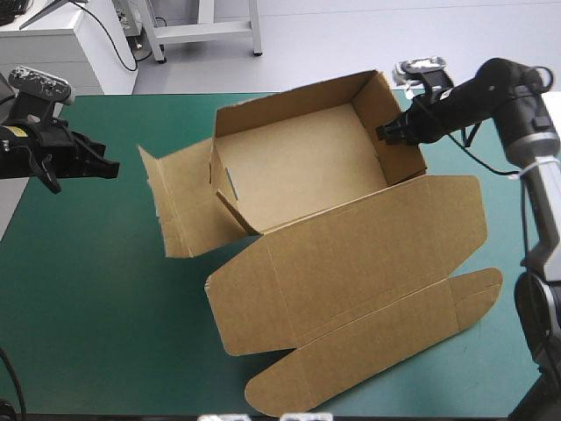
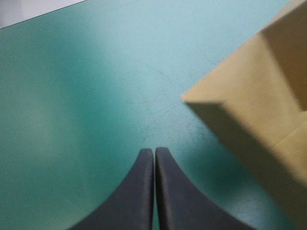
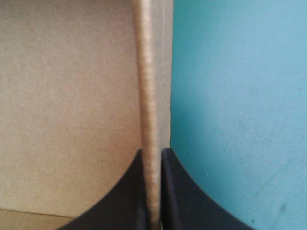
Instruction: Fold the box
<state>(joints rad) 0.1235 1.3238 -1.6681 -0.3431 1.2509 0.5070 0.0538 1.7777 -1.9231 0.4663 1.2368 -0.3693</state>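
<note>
As right fingers pinch it, box lies open.

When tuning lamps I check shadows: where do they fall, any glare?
High view: even light, faint shadow edging the box on the teal-green cover, no glare. Left wrist view: darker shadow under the box corner, beside the shut left end effector. Right wrist view: none evident.

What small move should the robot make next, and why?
Probably bring the left claw toward the left side flap of the box. That flap sticks outward above the teal-green cover, the left claw is shut and holds nothing, and the right claw is pinching the right wall, steadying the box.
</note>
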